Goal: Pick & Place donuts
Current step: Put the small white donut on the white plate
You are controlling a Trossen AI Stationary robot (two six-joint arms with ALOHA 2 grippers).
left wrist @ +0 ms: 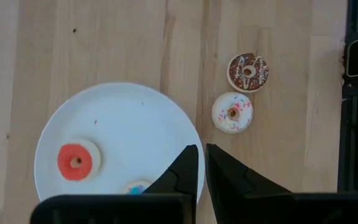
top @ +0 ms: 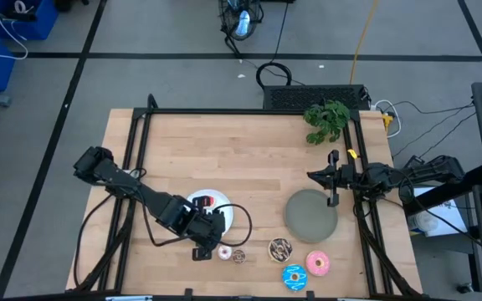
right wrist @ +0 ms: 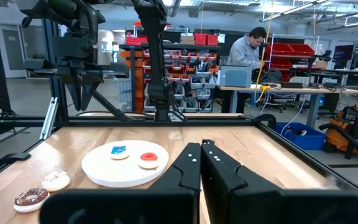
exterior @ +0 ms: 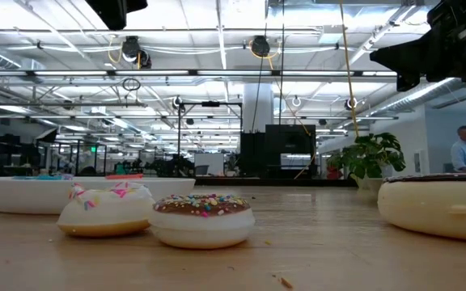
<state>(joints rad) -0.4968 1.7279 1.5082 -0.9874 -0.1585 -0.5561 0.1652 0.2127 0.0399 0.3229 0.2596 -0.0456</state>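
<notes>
Wooden table (top: 249, 150) carries a grey plate (top: 311, 212) and a white plate (left wrist: 135, 130). Left gripper (left wrist: 202, 163), fingers clenched and empty, hangs over the white plate's rim. Right gripper (right wrist: 201, 157), likewise clenched, waits behind the grey plate. Red donut (left wrist: 75, 162) lies on the white plate; white donut (left wrist: 232, 112) and brown donut (left wrist: 248, 71) rest just beside it.

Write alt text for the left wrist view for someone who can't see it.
A white plate on a wooden table holds a small red donut. Beside the plate lie a white sprinkled donut and a chocolate donut. The left gripper hovers above, jaws nearly together.
</notes>
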